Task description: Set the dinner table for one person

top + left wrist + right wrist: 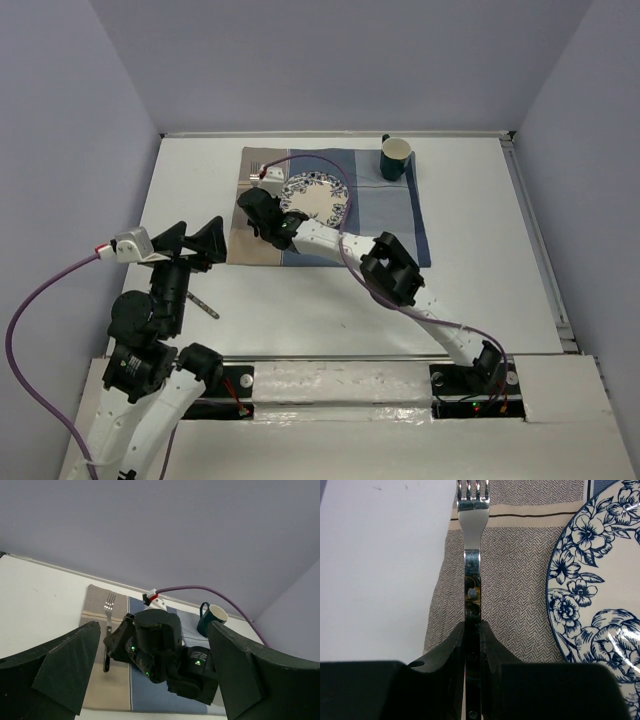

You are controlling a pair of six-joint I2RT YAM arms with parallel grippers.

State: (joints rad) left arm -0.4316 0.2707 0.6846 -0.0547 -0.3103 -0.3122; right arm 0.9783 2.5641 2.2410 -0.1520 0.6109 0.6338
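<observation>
A fork (472,555) with a black riveted handle lies along the left strip of the striped placemat (520,590), tines pointing away. My right gripper (472,630) is shut on the fork's handle; I cannot tell whether the fork touches the cloth. In the top view the right gripper (258,207) is over the placemat's (385,215) left part, on the white dinner table (480,280), with the fork's tines (256,169) beyond it. A blue-flowered plate (318,195) lies just to the right. My left gripper (197,240) is open and empty, left of the placemat.
A dark green mug (396,158) stands at the placemat's far right corner. A slim dark-handled utensil (203,304) lies on the table by the left arm. The left wrist view shows the fork (108,607), the mug (212,619) and the right arm's wrist (160,650).
</observation>
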